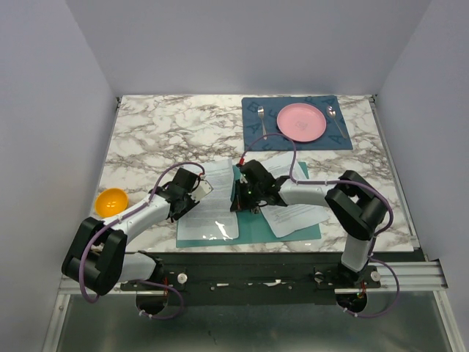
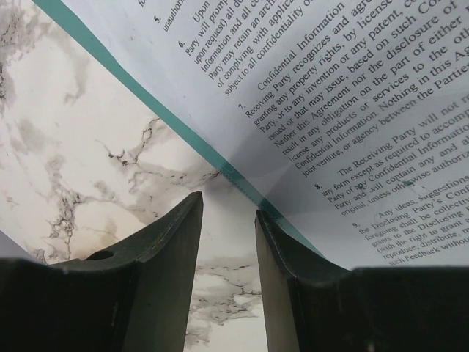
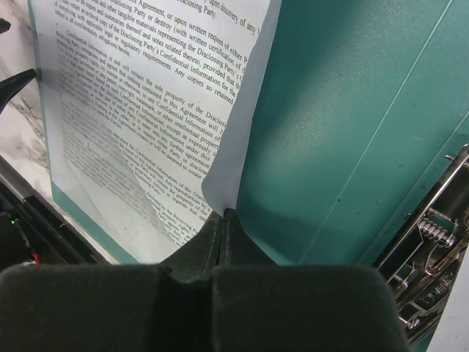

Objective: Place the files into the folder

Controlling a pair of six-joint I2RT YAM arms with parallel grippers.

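The teal folder (image 1: pixel 253 227) lies open near the table's front edge, its metal clip (image 3: pixel 432 242) at the right of the right wrist view. One printed sheet of the files (image 1: pixel 214 198) lies on its left half and another (image 1: pixel 293 209) on its right half. My right gripper (image 3: pixel 224 213) is shut on the edge of a white sheet (image 3: pixel 146 110), which curls up over the teal inner face (image 3: pixel 352 132). My left gripper (image 2: pixel 229 204) stands open over bare marble. Its right finger (image 2: pixel 293 293) touches the folder's left edge (image 2: pixel 146 95), where a printed sheet (image 2: pixel 352 95) lies.
At the back right, a pink plate (image 1: pixel 300 121) sits on a dark blue placemat (image 1: pixel 256 139) with a fork (image 1: pixel 261 116) and a spoon (image 1: pixel 333 114) beside it. An orange bowl (image 1: pixel 111 201) sits at the table's left edge, close to the left arm.
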